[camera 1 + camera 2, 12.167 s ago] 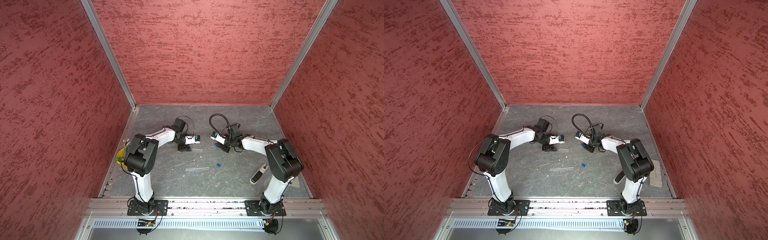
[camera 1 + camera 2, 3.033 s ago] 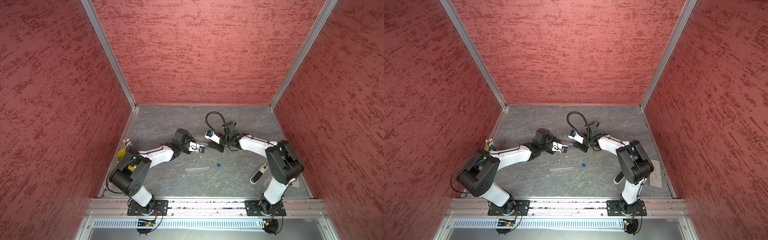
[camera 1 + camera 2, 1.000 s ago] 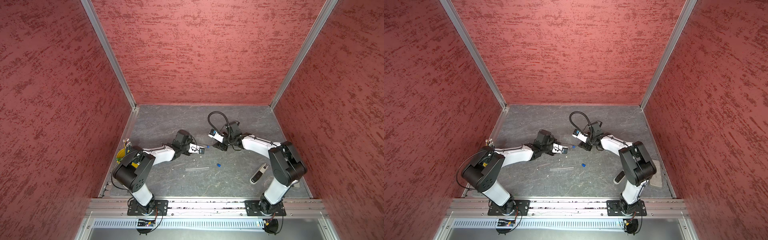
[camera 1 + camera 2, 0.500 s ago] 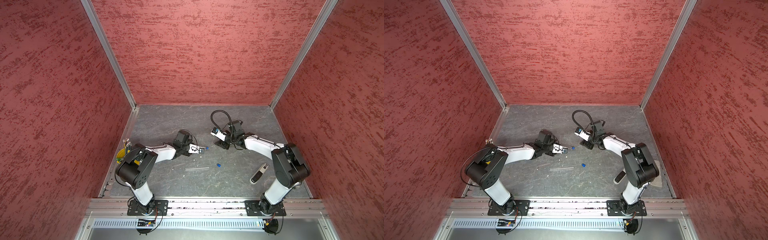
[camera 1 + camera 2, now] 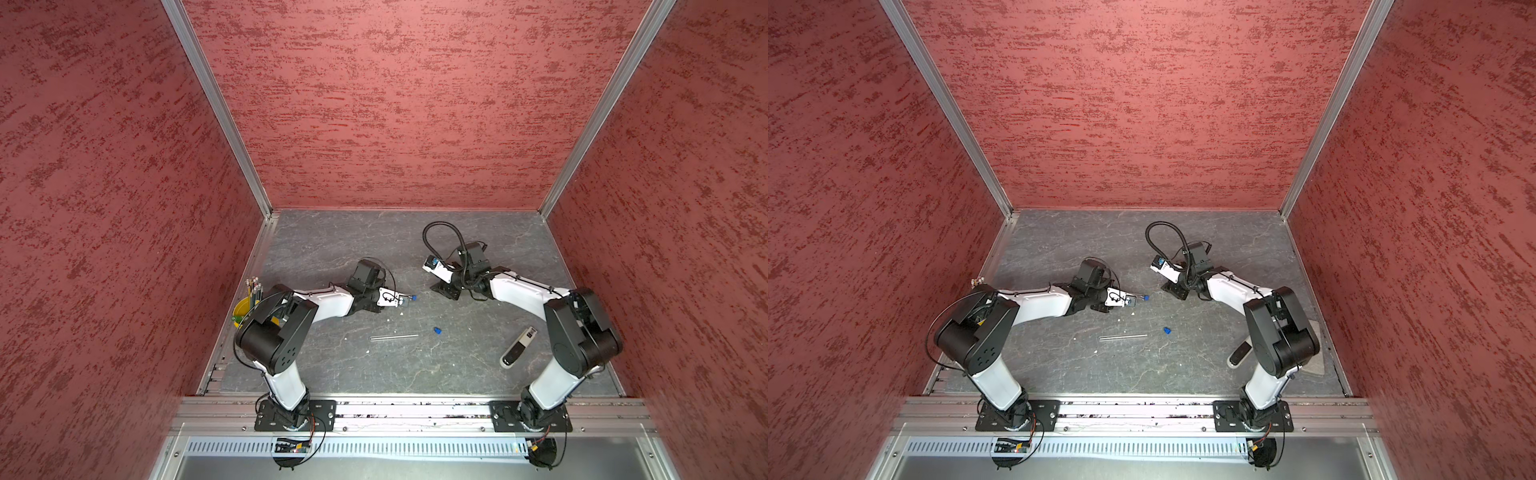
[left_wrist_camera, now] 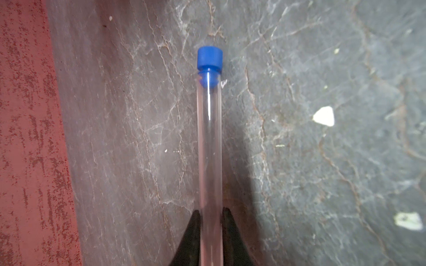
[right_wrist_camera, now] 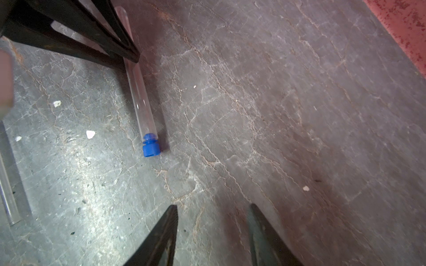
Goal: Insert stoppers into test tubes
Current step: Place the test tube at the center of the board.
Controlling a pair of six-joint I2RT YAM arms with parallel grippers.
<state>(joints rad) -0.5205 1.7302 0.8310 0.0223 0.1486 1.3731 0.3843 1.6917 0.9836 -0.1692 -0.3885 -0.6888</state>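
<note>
Tube (image 6: 209, 138) in left pincer (image 6: 211, 211) | barely discernible in both top views

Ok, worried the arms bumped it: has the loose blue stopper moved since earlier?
No: the loose stopper keeps its spot off the end of the lying tube.

cup: yellow cup (image 5: 240, 309) sitting at left edge of table (image 5: 332, 249) — pencils (image 5: 254, 286) sticking up
device: black-and-white remote (image 5: 518, 352) lying flat near right edge
specks: white chips (image 6: 323, 116) lying scattered on grey surface
</note>
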